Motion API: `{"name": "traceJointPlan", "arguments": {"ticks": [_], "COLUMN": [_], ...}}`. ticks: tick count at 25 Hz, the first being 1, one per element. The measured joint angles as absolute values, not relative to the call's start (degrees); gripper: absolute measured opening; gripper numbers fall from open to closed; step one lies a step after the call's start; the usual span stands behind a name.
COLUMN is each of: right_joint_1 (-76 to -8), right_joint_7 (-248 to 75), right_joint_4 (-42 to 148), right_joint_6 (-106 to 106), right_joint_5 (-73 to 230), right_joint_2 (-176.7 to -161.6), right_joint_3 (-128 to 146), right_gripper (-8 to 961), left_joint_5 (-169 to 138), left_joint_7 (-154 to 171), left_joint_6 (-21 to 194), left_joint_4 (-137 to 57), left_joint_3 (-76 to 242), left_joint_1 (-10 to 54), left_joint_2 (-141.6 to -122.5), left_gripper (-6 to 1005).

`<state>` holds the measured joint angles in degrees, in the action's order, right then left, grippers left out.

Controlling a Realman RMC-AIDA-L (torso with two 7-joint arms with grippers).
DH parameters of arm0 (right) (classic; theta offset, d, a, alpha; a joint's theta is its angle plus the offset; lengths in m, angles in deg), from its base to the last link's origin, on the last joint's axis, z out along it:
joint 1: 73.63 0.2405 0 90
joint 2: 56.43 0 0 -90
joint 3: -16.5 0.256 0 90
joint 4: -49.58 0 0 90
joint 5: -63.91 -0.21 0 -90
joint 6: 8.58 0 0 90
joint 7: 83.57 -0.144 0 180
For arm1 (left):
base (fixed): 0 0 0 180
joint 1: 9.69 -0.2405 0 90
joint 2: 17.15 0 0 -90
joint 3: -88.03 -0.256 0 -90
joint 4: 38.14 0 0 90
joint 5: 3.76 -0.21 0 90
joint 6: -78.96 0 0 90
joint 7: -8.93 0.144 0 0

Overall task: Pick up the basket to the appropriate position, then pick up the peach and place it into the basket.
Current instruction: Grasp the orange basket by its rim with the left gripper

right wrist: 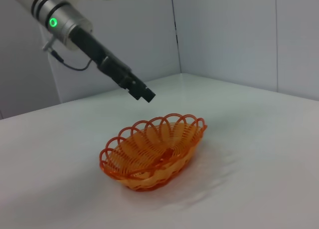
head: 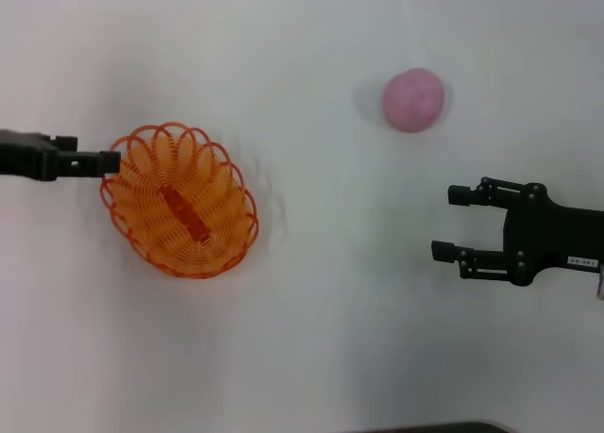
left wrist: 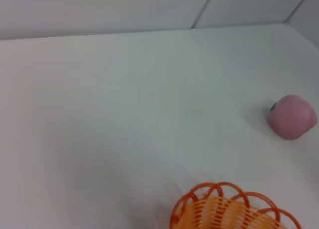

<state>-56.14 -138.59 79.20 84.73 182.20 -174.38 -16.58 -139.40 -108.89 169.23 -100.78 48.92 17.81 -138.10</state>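
1. The left hand (head: 111,160) hangs above the near rim of the basket (head: 179,201), fingers apart and clear of it.
2. The right hand (head: 451,223), fingers apart, holds nothing; the peach (head: 412,99) lies on the table (head: 321,339) beyond its fingertips, still to be picked and placed.

The basket (head: 179,201) before me is bright orange, its looped ribs fanning out from a darker orange centre strip. The peach (head: 412,99) is plain pink-magenta. My pincers are black, and the surface (head: 321,320) is white.
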Motion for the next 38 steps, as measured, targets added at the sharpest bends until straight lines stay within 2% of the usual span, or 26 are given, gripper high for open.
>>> {"name": "traceJointPlan", "arguments": {"ticks": [10, 17, 29, 38], "right_joint_1": [-56.15, -56.14, -56.14, -56.06], "right_joint_7": [-139.62, -139.91, -139.91, -139.91], "right_joint_4": [79.59, 79.90, 79.90, 79.90], "right_joint_6": [84.77, 85.03, 84.91, 84.85], "right_joint_5": [182.21, 182.64, 183.21, 183.53], "right_joint_2": [-174.38, -174.38, -174.38, -174.39], "right_joint_3": [-16.72, -16.73, -16.79, -16.82], "right_gripper": [813, 813, 812, 812], "left_joint_5": [-151.42, -156.39, -162.58, -166.68], "left_joint_7": [-110.65, -110.97, -111.66, -111.73], "left_joint_6": [166.88, 165.03, 158.83, 156.38], "left_joint_4": [-100.44, -98.59, -91.71, -88.68], "left_joint_3": [42.62, 38.28, 34.72, 33.81], "left_joint_1": [27.20, 31.33, 35.56, 36.88], "left_joint_2": [-137.80, -138.04, -137.99, -138.85], "left_gripper": [826, 826, 825, 824]}}
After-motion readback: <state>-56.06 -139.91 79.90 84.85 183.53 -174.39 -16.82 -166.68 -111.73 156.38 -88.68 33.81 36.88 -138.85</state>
